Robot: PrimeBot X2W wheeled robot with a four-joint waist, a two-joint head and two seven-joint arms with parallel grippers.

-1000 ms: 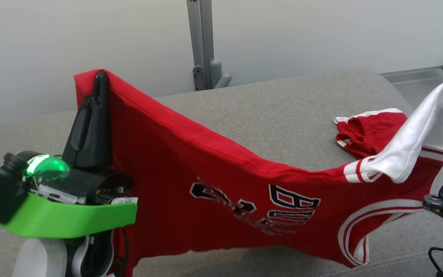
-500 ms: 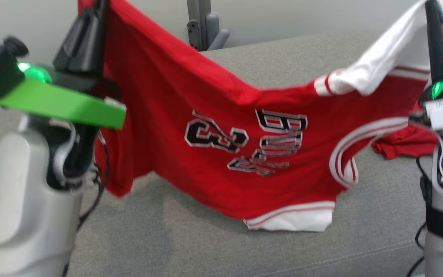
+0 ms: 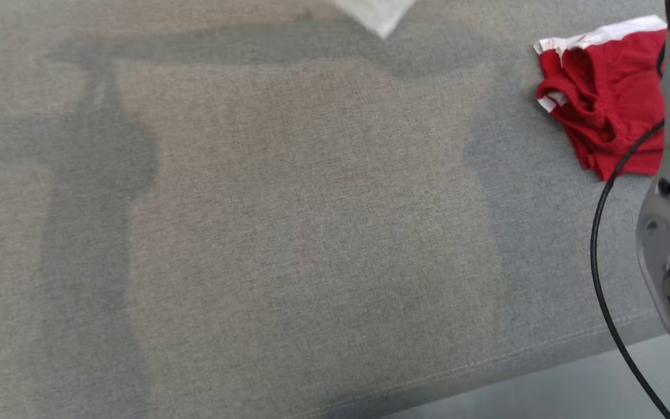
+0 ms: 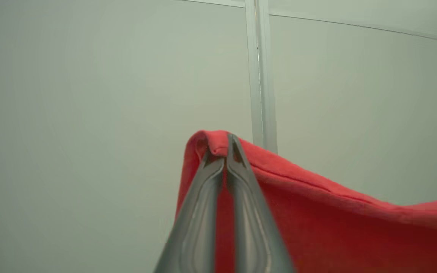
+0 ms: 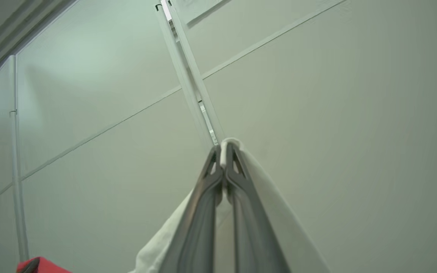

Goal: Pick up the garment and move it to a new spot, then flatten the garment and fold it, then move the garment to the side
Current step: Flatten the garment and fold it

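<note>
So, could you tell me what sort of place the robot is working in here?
Probably an office or lab lounge rather than a home. The work surface is a broad grey upholstered seat, and behind it stand plain pale partition panels joined by a metal post.

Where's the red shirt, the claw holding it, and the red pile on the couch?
red shirt [image 4: 336,231], left wrist view, hanging cloth below the top edge
left claw [image 4: 222,146], left wrist view, between its fingertips
red pile [image 3: 597,99], head view, crumpled middle

Garment [image 3: 377,13] hangs above the couch [image 3: 288,233]; crumpled cloth [image 3: 597,105] lies right
</note>
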